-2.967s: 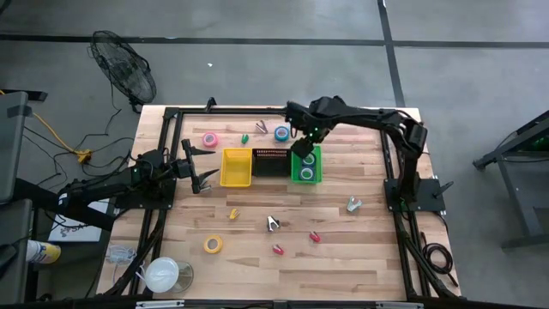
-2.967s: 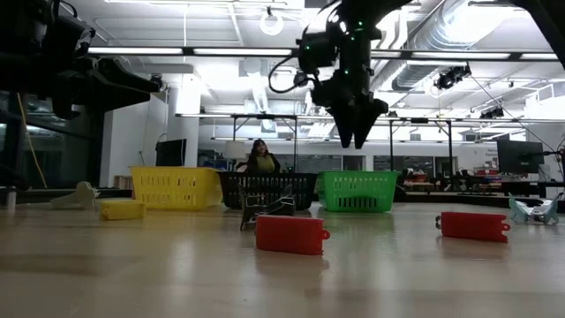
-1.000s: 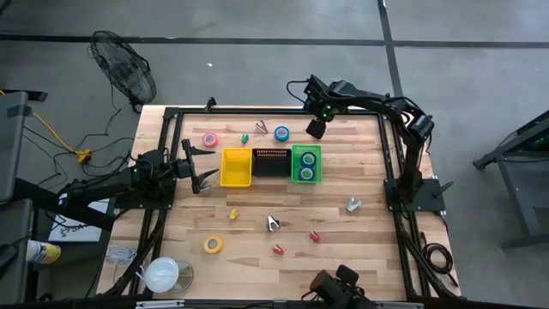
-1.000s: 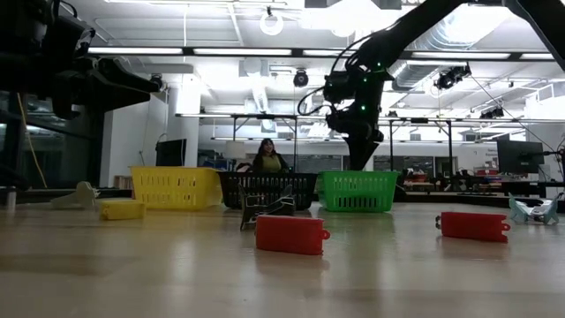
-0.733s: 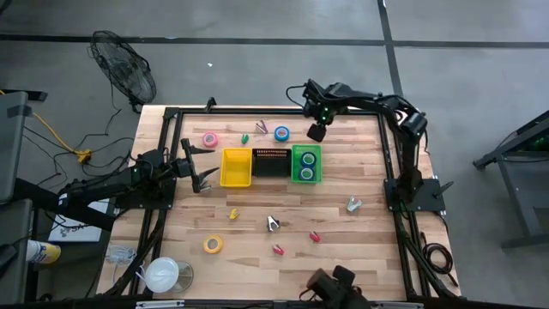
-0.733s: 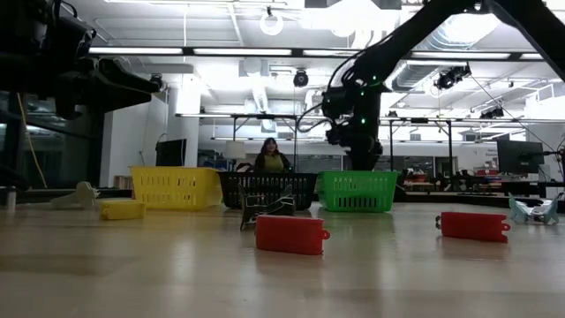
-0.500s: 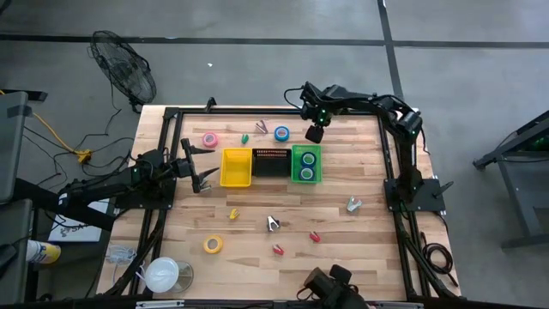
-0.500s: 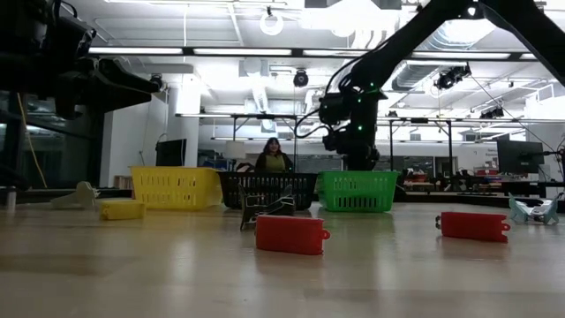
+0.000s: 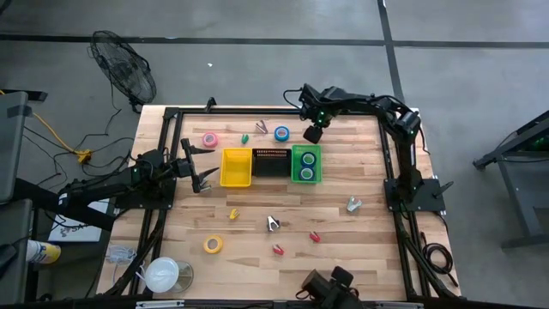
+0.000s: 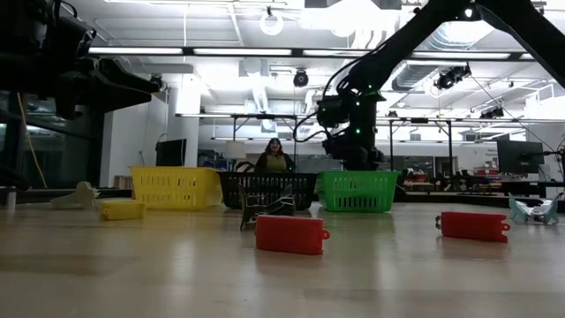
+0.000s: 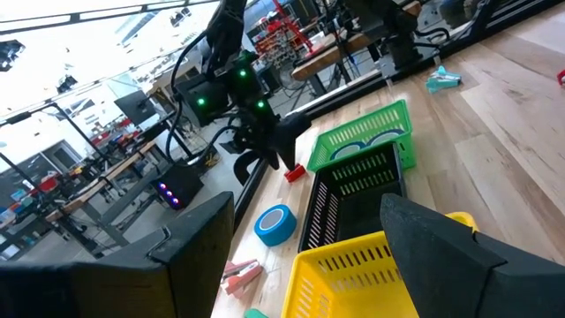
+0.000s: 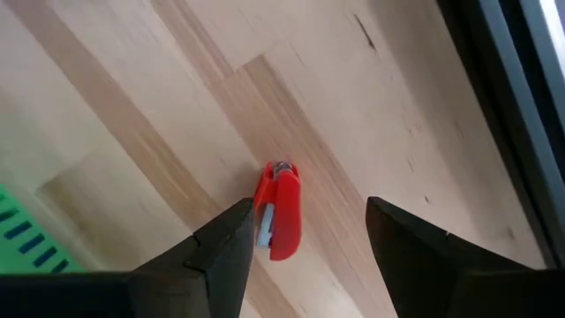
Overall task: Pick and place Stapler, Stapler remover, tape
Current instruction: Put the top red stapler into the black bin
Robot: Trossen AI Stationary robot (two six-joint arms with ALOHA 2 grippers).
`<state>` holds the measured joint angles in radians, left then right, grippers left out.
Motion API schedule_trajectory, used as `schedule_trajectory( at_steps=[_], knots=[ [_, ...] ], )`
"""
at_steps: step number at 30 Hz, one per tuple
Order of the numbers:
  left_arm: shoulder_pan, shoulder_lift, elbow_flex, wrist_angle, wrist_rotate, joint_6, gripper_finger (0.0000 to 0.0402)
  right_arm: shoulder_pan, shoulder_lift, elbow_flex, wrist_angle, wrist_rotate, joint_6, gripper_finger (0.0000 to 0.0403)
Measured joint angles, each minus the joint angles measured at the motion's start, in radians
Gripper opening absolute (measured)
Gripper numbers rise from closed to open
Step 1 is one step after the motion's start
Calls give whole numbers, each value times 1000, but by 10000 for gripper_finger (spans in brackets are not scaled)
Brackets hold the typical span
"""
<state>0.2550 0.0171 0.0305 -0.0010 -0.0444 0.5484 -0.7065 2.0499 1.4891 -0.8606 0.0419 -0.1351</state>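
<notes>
My right gripper (image 12: pixel 309 208) is open and points down near the table's far edge, just beyond the green bin (image 9: pixel 306 163). A small red stapler (image 12: pixel 279 212) lies flat on the wood under it, between the fingers and nearer to one of them; I see no touch. The left wrist view shows that gripper (image 11: pixel 261 148) above the same stapler (image 11: pixel 294 171). Two tape rolls lie in the green bin. Blue tape (image 9: pixel 282 133), pink tape (image 9: pixel 209 139) and yellow tape (image 9: pixel 213 245) lie on the table. My left gripper (image 9: pixel 204 178) waits open left of the yellow bin (image 9: pixel 237 167).
A black bin (image 9: pixel 270 161) stands between the yellow and green ones. Two more red staplers (image 9: pixel 315 236) (image 9: pixel 278 250), a yellow stapler (image 9: pixel 233 213) and stapler removers (image 9: pixel 273 224) (image 9: pixel 353 204) lie on the near half. A black frame rail (image 12: pixel 503 106) runs close behind the right gripper.
My right gripper has shifted toward the table's far edge and sunk lower behind the green bin. The left arm has kept still.
</notes>
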Motion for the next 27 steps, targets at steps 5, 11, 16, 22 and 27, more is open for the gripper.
schedule_trajectory(
  at_steps=[5,11,16,22,27],
  knots=[
    [0,0,0,0,0,0,282,7,0,0,-3,5,47,209],
    [0,0,0,0,0,0,282,16,0,0,0,28,53,209],
    [0,0,0,0,0,0,282,18,0,0,-5,28,53,209],
    [0,0,0,0,0,0,282,23,0,0,-30,7,76,209],
    [0,0,0,-1,0,0,282,32,25,0,-27,11,83,209]
  ],
)
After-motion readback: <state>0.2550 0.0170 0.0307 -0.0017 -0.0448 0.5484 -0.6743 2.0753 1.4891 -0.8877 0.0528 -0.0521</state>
